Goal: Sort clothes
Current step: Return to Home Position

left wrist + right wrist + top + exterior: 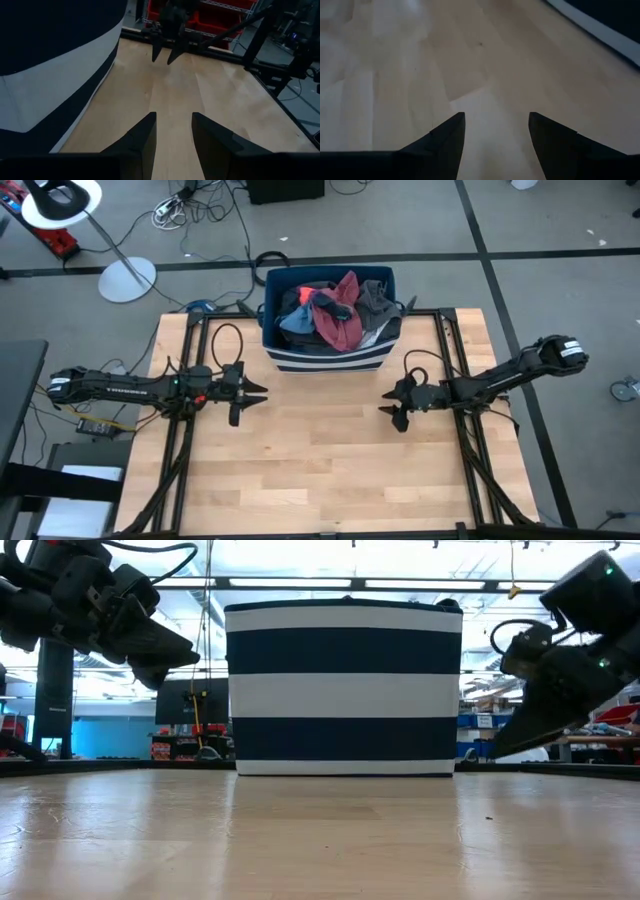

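Observation:
The clothes [330,310] lie heaped in the blue bin with white stripes [325,358] at the table's far middle: maroon, grey-teal, dark grey, black and a bit of orange-red show. My left gripper [250,398] hovers open and empty left of the bin's front; its fingers show in the left wrist view [173,131]. My right gripper [393,412] hovers open and empty right of the bin's front, over bare wood [496,127].
The bin shows large in the low view [343,688], standing on the wooden table [320,470]. Black frame rails [455,380] run along both table sides. A lamp base [127,278] and cables lie on the floor beyond the far edge.

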You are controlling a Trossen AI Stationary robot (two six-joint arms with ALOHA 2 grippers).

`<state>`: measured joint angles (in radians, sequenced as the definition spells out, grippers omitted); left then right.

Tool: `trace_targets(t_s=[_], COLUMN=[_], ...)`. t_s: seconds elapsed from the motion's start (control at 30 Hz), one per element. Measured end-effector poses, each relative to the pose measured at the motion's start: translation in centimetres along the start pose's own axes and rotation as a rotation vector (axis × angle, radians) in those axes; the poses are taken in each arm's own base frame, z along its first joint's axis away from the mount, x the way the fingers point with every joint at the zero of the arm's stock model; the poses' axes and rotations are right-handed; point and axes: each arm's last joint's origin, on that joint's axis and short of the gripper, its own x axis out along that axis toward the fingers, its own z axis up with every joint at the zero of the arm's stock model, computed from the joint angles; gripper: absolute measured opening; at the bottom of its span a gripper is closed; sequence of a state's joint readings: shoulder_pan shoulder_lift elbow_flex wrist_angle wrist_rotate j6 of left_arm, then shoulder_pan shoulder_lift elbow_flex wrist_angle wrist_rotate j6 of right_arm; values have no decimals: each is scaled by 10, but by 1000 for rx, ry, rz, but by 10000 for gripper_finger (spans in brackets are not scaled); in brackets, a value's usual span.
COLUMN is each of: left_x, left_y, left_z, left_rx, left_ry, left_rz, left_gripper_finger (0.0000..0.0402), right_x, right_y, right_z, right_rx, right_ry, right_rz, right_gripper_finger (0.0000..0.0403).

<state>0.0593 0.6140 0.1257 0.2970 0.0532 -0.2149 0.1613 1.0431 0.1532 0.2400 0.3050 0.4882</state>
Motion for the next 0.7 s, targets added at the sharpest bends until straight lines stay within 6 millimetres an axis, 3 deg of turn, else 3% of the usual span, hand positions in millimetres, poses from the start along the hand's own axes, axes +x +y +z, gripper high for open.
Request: trace_targets(t_s=[0.3,0.7], left_x=[-4,-28], left_y=[0,-2], left_z=[0,3], left_rx=[25,66], left_ry=[3,-45], left_rz=[0,-8], left_gripper_finger=[129,129], right_x=[-10,-32], right_y=[-15,-28], right_z=[2,-11], right_rx=[1,23], right_ry=[-107,-169], right_rz=[26,47], right_gripper_finger=[220,219])
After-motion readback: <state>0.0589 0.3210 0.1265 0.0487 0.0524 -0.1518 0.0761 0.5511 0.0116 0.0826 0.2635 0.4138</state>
